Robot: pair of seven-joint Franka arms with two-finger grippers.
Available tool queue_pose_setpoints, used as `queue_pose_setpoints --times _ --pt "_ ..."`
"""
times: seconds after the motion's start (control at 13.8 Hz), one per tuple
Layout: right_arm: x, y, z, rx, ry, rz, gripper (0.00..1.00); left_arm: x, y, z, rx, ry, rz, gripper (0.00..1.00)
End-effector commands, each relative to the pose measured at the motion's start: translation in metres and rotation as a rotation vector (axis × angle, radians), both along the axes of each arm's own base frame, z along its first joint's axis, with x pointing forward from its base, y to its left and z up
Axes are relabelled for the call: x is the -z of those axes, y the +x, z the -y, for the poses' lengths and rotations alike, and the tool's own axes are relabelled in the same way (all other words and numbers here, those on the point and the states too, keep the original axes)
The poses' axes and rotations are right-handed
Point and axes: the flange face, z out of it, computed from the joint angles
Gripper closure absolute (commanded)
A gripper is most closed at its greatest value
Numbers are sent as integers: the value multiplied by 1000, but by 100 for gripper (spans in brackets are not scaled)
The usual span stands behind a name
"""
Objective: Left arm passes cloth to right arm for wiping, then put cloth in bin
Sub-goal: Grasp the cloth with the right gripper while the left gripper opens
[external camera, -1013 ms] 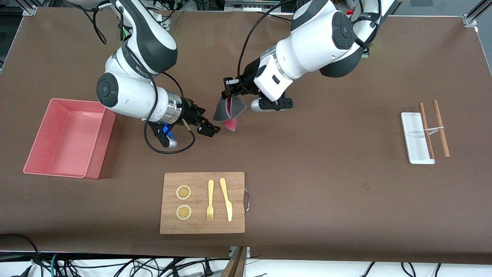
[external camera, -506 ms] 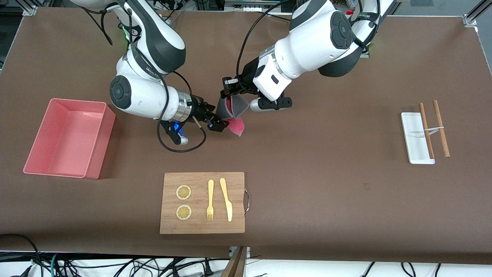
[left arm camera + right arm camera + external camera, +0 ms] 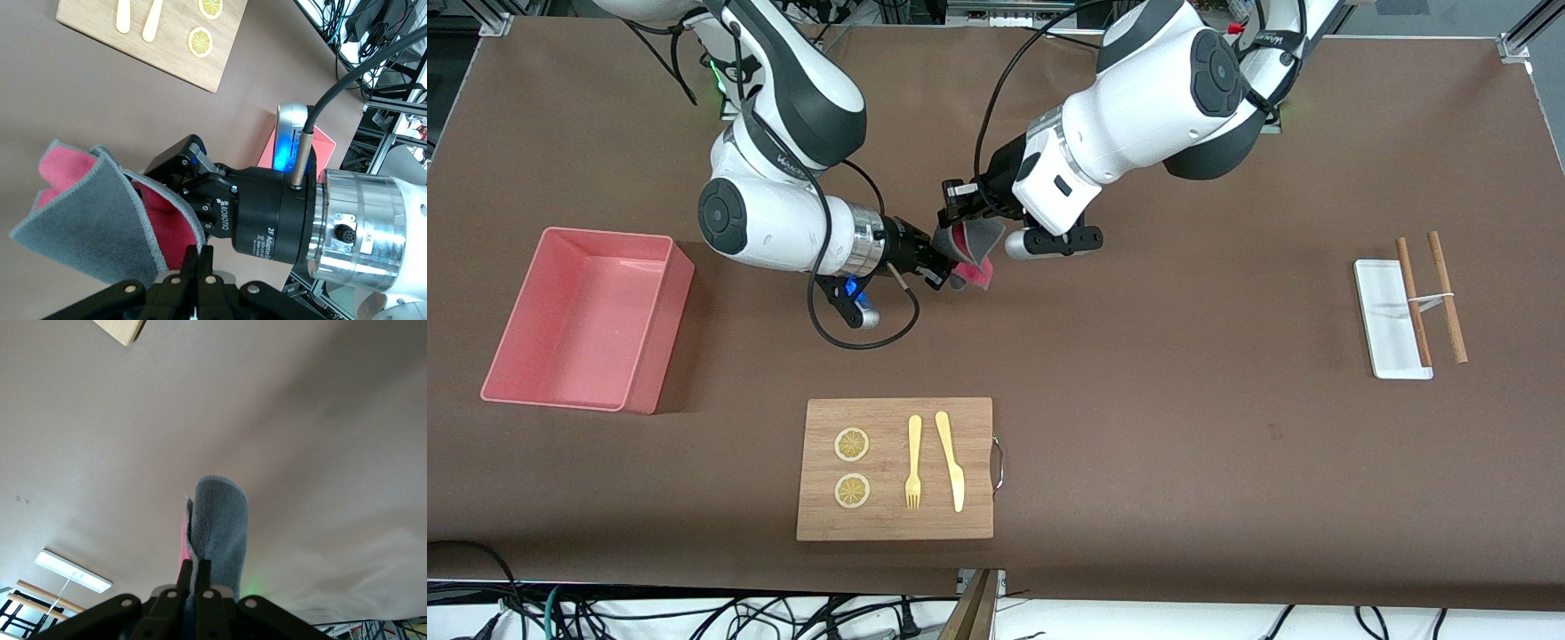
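The cloth (image 3: pixel 971 259), dark grey with a magenta-red inner side, hangs folded in the air over the middle of the table. My left gripper (image 3: pixel 948 224) is shut on its upper edge; in the left wrist view the jaws (image 3: pixel 201 252) pinch the cloth's grey hem (image 3: pixel 87 227). My right gripper (image 3: pixel 943 275) is shut on the cloth's lower part, and it shows in the left wrist view (image 3: pixel 190 190) biting the red fold. In the right wrist view its jaws (image 3: pixel 194 567) clamp the cloth (image 3: pixel 218 520). The pink bin (image 3: pixel 660 347) stands open at the right arm's end of the table.
A wooden board (image 3: pixel 978 427) with a fork (image 3: pixel 913 462), a knife (image 3: pixel 951 459) and two lemon slices (image 3: pixel 852 444) lies nearer the front camera than the cloth. A white tray (image 3: pixel 1380 307) with two wooden sticks (image 3: pixel 1447 298) lies at the left arm's end.
My right gripper has moved in toward the left gripper and closed on the cloth's lower part, drawing its hanging end up. The left gripper has stayed almost still.
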Motion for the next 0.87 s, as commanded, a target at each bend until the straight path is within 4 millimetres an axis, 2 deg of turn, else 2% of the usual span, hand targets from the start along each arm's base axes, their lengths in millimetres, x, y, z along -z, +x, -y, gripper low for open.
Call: queue_pose_setpoints --times 0.0,0.36,0.8 --pt "-6 2 4 15 20 -15 100 -9 5 -9 7 -12 -32 100" --pt "-8 4 6 18 21 -11 100 -9 5 -9 8 -10 -32 100" --pt "-13 12 17 37 23 0 100 -8 5 -8 9 -7 -31 100"
